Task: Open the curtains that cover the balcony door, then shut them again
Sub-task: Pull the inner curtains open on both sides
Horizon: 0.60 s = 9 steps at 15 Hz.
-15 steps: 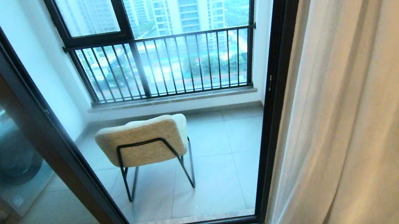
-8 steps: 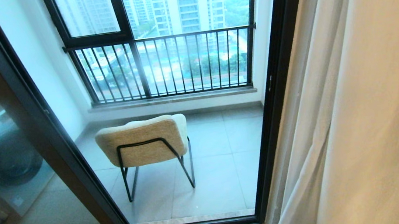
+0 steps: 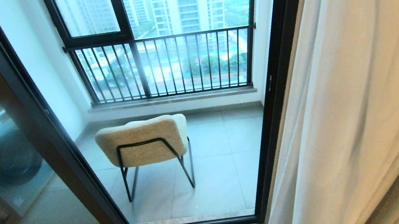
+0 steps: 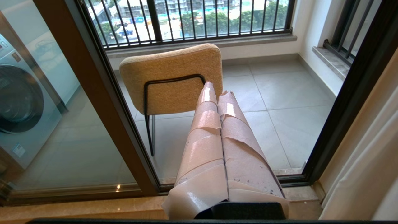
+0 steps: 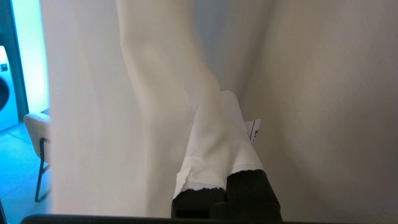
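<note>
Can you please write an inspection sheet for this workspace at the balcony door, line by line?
Surface: grey tiled balcony floor, bare around the chair.
Job's things: curtains gathered at the right; balcony door glass uncovered.
Clutter: beige chair on the balcony; washing machine behind the left pane.
Grippers: left tool shut, holding nothing, pointing toward the chair; right tool shut, its tip against the curtain folds.
Cables: nothing seen.
Surroundings: outer window with black railing, tall buildings beyond.

A cream chair was set on the grey tiled floor; behind it a barred window was lit by daylight, a washing machine to its left.
</note>
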{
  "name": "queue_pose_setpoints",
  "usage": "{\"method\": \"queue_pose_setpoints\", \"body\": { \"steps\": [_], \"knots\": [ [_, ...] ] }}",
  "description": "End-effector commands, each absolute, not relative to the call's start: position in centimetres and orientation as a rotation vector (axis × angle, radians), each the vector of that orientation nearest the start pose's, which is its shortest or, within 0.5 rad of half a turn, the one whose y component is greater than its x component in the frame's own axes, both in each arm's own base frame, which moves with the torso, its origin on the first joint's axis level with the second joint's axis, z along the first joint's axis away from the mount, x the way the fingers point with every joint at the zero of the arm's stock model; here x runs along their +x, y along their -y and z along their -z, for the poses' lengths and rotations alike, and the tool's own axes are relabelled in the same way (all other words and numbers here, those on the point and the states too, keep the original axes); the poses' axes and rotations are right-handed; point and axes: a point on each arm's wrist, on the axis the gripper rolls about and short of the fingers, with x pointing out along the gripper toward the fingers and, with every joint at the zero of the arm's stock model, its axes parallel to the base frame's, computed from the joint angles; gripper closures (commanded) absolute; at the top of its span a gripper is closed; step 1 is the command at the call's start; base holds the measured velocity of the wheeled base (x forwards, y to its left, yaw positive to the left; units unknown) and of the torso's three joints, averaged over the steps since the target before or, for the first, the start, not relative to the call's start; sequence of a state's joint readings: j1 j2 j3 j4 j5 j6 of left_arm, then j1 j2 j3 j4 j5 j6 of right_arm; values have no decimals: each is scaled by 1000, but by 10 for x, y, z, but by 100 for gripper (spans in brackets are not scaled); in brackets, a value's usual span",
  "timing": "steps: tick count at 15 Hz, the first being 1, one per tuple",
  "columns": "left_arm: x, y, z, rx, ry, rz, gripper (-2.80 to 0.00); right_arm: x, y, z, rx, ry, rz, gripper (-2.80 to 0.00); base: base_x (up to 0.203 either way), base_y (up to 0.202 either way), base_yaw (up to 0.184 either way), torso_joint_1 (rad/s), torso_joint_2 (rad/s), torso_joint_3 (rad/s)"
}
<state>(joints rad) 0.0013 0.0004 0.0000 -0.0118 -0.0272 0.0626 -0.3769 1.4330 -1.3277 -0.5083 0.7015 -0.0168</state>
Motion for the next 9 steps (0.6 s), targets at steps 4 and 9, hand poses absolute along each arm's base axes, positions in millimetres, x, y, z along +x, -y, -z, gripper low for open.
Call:
{"method": "queue_pose_setpoints", "body": {
  "steps": [4,9],
  "knots": [
    [-23,1,-77,63,13,26,0,287,80,-355,-158,295,-284,0,0,0,0,0,0,0],
    [-23,1,-77,63,13,26,0,287,80,-354,-155,295,-287,-280,0,0,0,0,0,0]
  ]
}}
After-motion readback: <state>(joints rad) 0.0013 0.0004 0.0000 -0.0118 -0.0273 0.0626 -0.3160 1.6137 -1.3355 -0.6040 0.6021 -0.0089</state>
